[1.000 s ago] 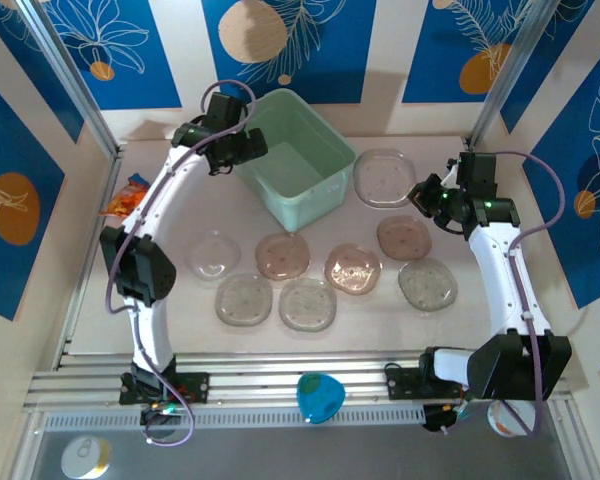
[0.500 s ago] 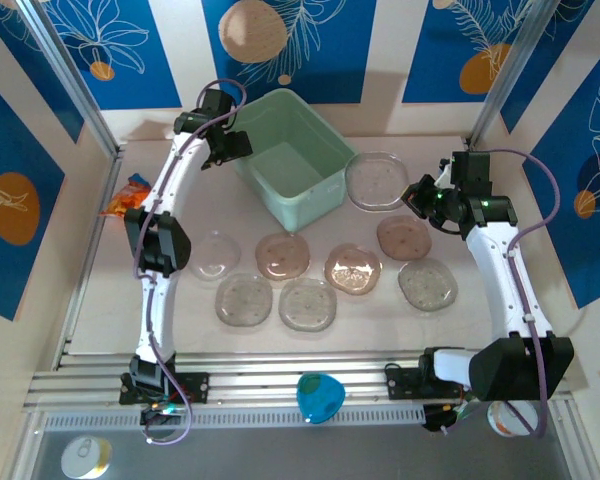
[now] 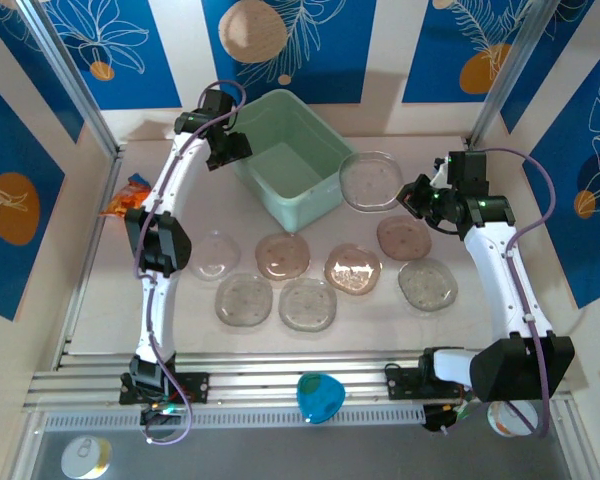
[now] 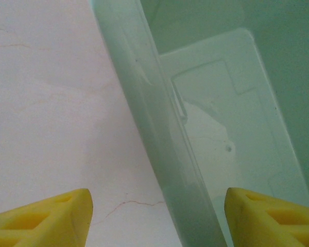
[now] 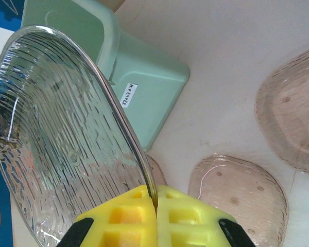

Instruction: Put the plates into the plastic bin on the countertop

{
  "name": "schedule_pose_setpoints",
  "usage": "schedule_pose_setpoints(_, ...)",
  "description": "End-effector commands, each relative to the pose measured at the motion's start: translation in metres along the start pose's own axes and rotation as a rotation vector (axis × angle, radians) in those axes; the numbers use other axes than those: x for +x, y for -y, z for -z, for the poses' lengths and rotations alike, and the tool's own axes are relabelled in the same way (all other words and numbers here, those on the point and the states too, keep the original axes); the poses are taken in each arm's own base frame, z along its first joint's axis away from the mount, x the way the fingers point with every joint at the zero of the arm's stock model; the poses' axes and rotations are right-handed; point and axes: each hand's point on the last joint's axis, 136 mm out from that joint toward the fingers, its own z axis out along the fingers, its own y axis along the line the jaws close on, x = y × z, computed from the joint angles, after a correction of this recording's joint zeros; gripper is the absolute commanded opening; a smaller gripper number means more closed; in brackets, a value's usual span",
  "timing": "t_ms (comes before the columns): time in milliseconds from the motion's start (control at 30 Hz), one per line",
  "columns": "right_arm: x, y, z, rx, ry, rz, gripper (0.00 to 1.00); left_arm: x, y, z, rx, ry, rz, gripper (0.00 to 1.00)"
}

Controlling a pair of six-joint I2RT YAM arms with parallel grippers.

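Note:
The mint-green plastic bin (image 3: 298, 160) stands at the back of the countertop (image 3: 180, 320). My left gripper (image 3: 230, 148) is open astride its left wall (image 4: 162, 154), one yellow finger (image 4: 56, 221) outside and the other (image 4: 270, 218) inside, neither touching. My right gripper (image 3: 417, 195) is shut on the edge of a clear ribbed plate (image 3: 370, 180), held tilted in the air beside the bin's right corner; the wrist view shows the pads (image 5: 155, 206) pinching that plate's rim (image 5: 56, 128). Several plates lie flat on the countertop, among them a pinkish one (image 3: 352, 268) and a clear one (image 3: 307, 303).
An orange snack packet (image 3: 128, 195) lies by the left frame post. A blue object (image 3: 320, 396) sits on the front rail. Metal posts stand at both back corners. The bin (image 5: 139, 77) holds nothing that I can see.
My right gripper has carried the clear plate leftward, closer to the bin. My left arm has shifted to the bin's left wall and its jaws have narrowed.

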Motion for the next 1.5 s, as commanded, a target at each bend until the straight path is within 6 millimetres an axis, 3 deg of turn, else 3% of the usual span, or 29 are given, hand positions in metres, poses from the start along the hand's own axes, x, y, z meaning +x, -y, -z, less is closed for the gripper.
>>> schedule_pose_setpoints(0,-0.002,-0.021,0.011,-0.076,0.01,0.024,0.04,0.014,-0.007,-0.001,-0.019,-0.048,0.055,0.65)
schedule_pose_setpoints(400,0.004,-0.029,0.007,-0.136,-0.028,0.021,0.04,0.029,0.005,0.019,0.047,-0.011,0.253,0.56)
schedule_pose_setpoints(633,0.003,-0.035,0.002,-0.157,-0.054,0.027,0.04,0.04,0.019,0.033,0.091,0.012,0.394,0.41)
schedule_pose_setpoints(933,0.005,-0.04,0.002,-0.172,-0.076,0.034,0.04,0.055,0.037,0.047,0.099,0.134,0.582,0.33)
schedule_pose_setpoints(1033,0.003,-0.043,0.003,-0.182,-0.079,0.039,0.04,0.057,0.047,0.056,0.099,0.19,0.617,0.22)
schedule_pose_setpoints(1167,0.002,-0.047,0.004,-0.19,-0.083,0.042,0.04,0.062,0.065,0.063,0.115,0.232,0.657,0.22)
schedule_pose_setpoints(1467,0.0,-0.054,0.006,-0.204,-0.095,0.048,0.04,0.08,0.085,0.071,0.105,0.301,0.71,0.27)
